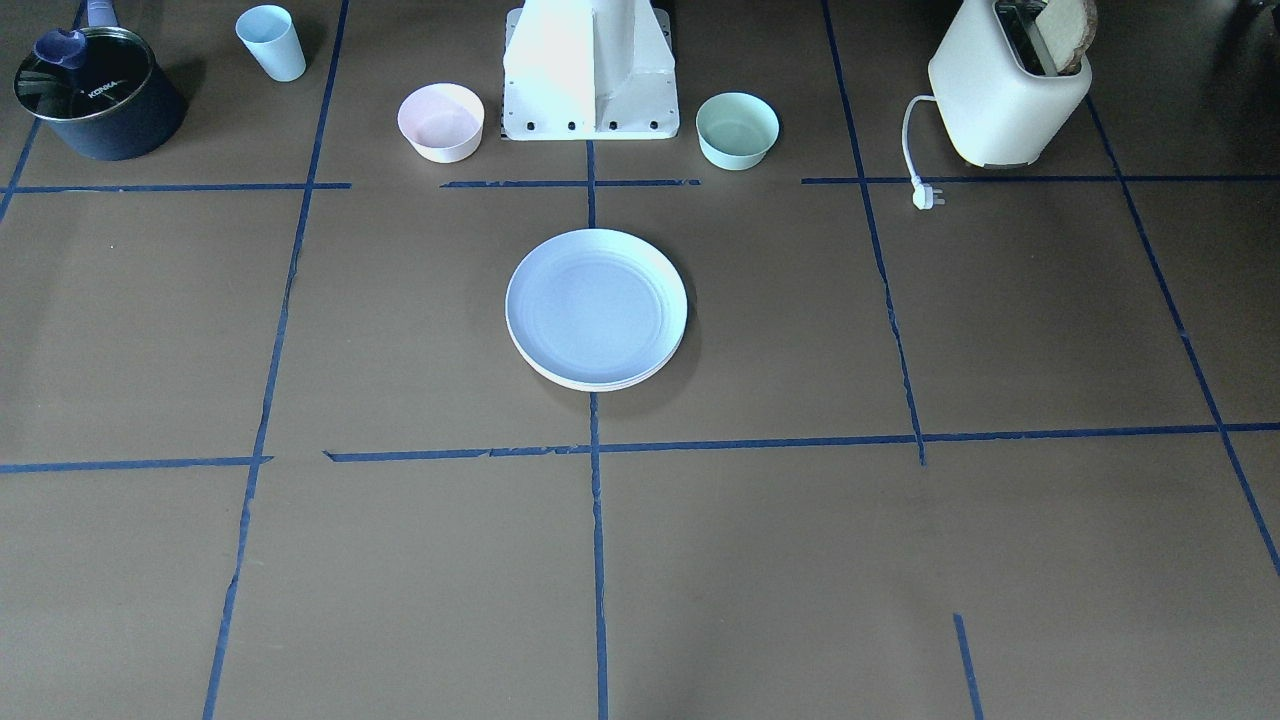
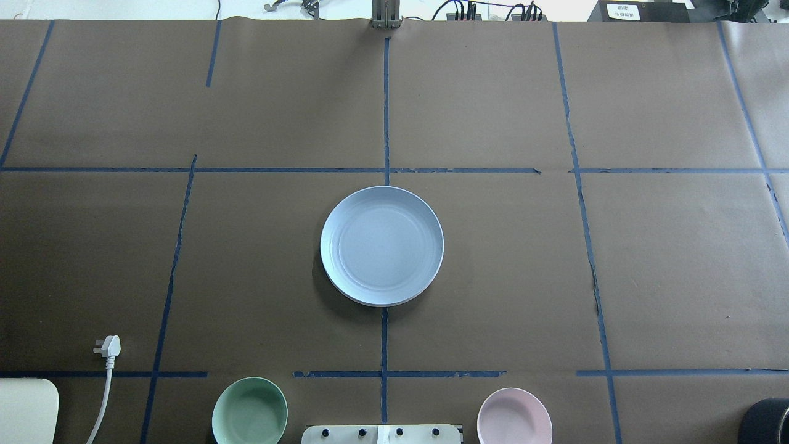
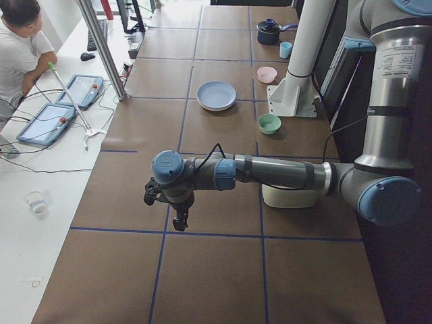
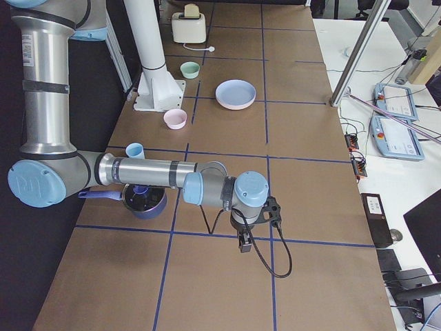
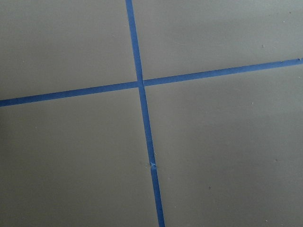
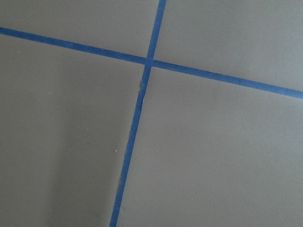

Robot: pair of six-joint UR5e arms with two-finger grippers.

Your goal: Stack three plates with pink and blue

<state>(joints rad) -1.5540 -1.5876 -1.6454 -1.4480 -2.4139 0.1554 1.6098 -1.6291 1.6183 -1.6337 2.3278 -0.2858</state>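
Observation:
A stack of plates sits at the table's middle with the light blue plate (image 1: 596, 305) on top; it also shows in the overhead view (image 2: 382, 245). A cream rim (image 1: 600, 383) shows under it at the stack's near edge. No pink plate shows; it may be hidden inside the stack. My left gripper (image 3: 179, 220) hangs over bare table far from the stack, in the exterior left view only. My right gripper (image 4: 243, 243) hangs over bare table at the other end, in the exterior right view only. I cannot tell whether either is open or shut.
A small pink bowl (image 1: 441, 122) and a small mint green bowl (image 1: 737, 130) flank the robot base (image 1: 590, 75). A toaster (image 1: 1010, 85) with its loose plug (image 1: 927, 195), a dark pot (image 1: 98, 92) and a blue cup (image 1: 271, 42) stand along the robot's side.

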